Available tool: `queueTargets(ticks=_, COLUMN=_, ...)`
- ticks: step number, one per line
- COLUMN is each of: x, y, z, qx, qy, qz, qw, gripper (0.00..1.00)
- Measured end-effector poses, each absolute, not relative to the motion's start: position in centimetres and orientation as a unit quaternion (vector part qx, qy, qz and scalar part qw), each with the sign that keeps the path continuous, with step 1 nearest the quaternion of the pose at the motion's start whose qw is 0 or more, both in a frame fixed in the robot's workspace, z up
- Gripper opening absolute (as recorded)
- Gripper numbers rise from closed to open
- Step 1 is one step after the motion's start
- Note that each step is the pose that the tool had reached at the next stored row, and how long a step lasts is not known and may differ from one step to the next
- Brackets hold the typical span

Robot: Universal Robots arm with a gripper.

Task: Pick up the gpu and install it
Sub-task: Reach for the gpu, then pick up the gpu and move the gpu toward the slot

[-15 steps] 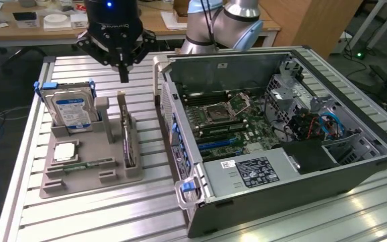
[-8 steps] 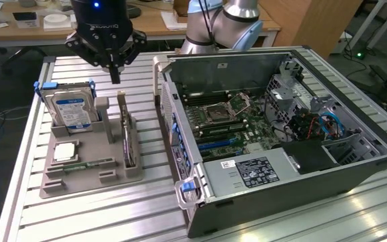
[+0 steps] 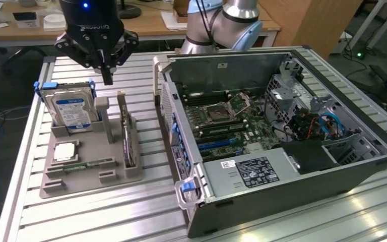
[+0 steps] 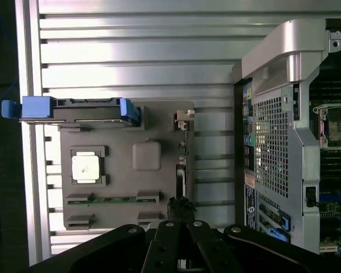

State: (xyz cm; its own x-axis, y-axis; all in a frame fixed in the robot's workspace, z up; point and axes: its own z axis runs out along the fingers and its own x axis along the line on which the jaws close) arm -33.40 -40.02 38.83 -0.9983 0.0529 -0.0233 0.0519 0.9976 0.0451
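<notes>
**Slatted bench, shut tool over the parts holder**

Aluminium slats form the bench [image 3: 79, 217], with wooden office desks behind it. White lettering on the black body of the tool [image 3: 106, 76] reads Robotiq, seen upright, beneath a small blue light. Its fingers are pressed together to a point and pinch nothing.

Below the tool, and apart from it, a grey holder [image 3: 79, 184] lies on the bench. A hard drive [image 3: 72, 111] stands upright in it between blue rails, and the print on its blue-white label is too small to read.

The gpu [image 3: 127, 143] is also below the tool, in a slot of the holder on the side towards the open computer case [image 3: 314, 176]. It is a thin dark card standing on its long edge, with a pale metal bracket at the end beside the hard drive. In the wrist view it shows edge-on, just beyond the fingers.

A black-and-white label [image 3: 261, 171] sits on the case's power supply, but its text cannot be read.
</notes>
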Motion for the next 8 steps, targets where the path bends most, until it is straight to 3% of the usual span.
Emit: queueTargets(ticks=8, x=-33.41, y=-40.02, z=38.83, qx=0.026, qy=0.999, qz=0.022, qw=0.012, gripper=0.11)
